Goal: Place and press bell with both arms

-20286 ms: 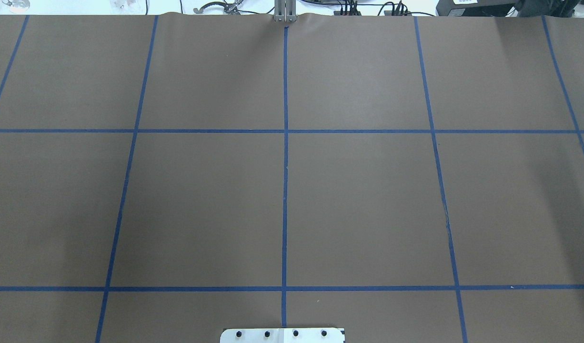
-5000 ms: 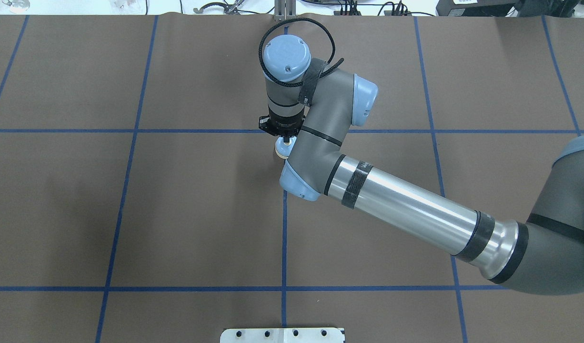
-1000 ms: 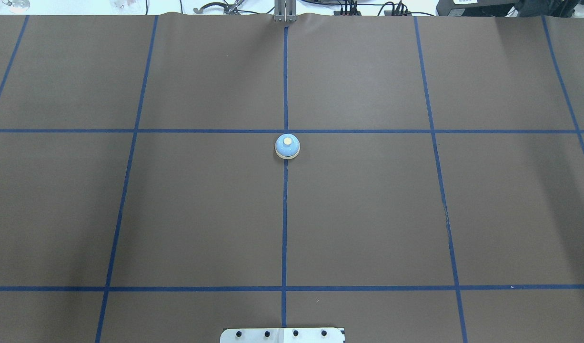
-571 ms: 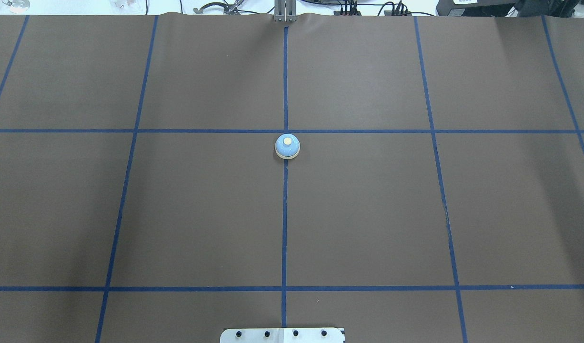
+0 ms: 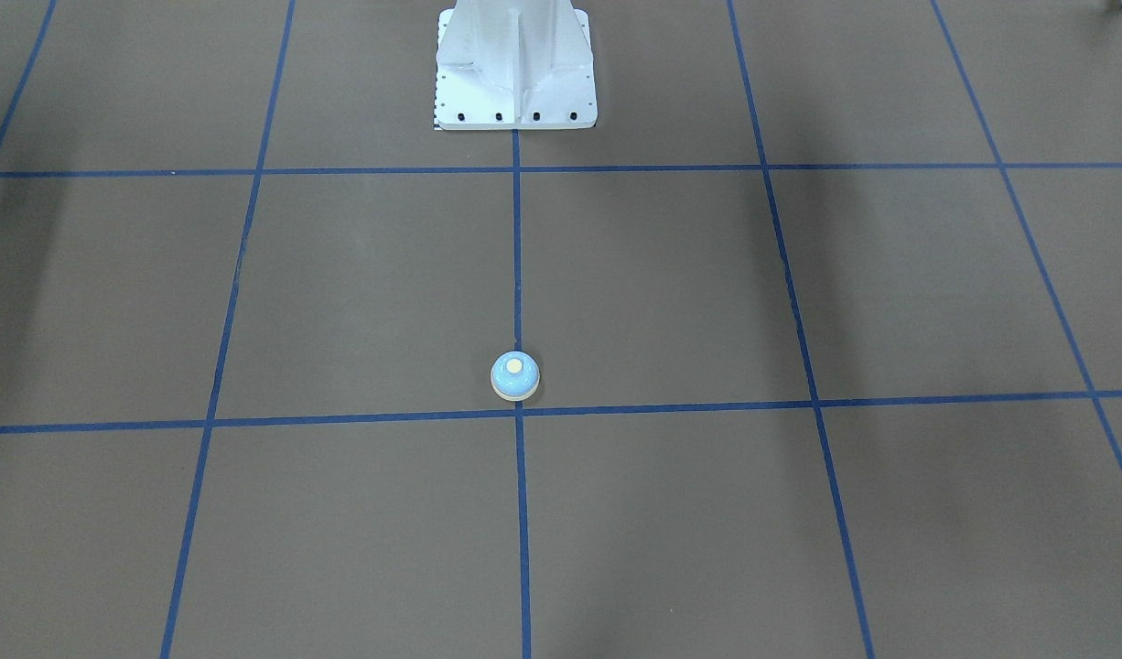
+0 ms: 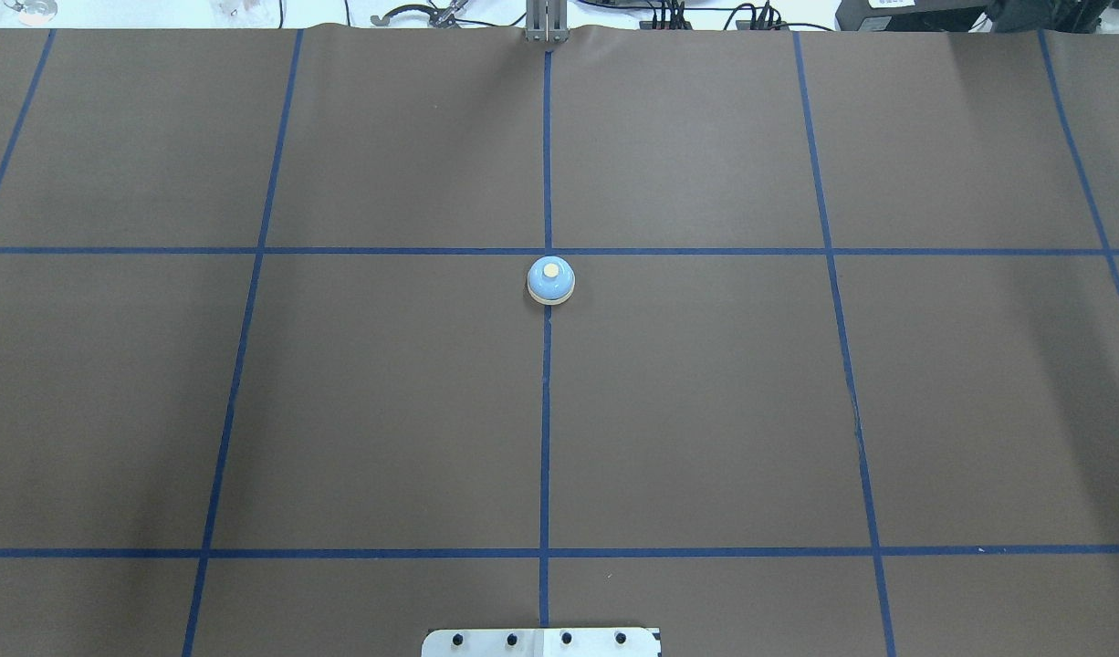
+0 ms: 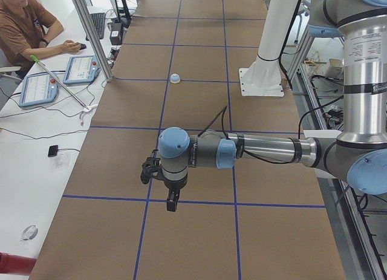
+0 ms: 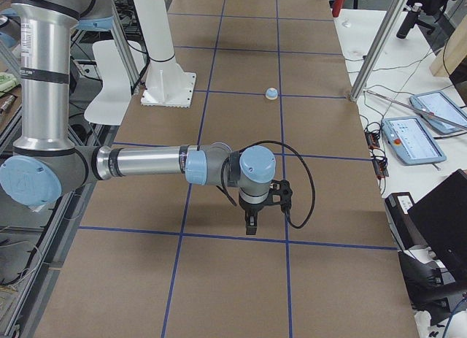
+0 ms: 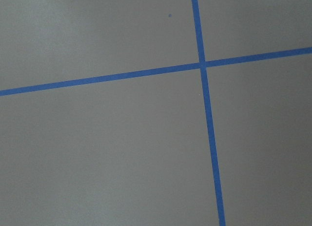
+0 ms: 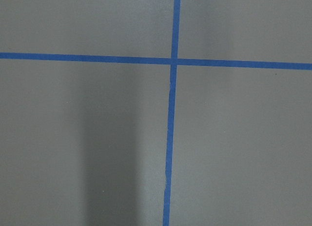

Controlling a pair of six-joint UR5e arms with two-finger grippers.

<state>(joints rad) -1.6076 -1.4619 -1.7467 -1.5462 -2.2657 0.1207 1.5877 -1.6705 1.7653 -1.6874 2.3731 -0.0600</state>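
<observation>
The light-blue bell (image 6: 550, 280) with a cream button stands upright and alone on the brown mat, just below the centre tape crossing; it also shows in the front view (image 5: 515, 376), the left view (image 7: 175, 78) and the right view (image 8: 271, 93). My left gripper (image 7: 172, 204) points down over the mat at my left end of the table, far from the bell. My right gripper (image 8: 250, 227) points down at the opposite end, also far from it. Each shows only in a side view, so I cannot tell if it is open or shut. Both wrist views show only mat and blue tape.
The white pedestal (image 5: 515, 69) stands on the robot's side of the table (image 6: 541, 641). A seated operator (image 7: 24, 26) and tablets (image 7: 78, 68) are beyond the far edge. Blue tape lines grid the mat.
Five seconds ago my right arm hung over the bell at the centre; it has since left the overhead view and the bell stands alone. Nothing moved in the last second.
</observation>
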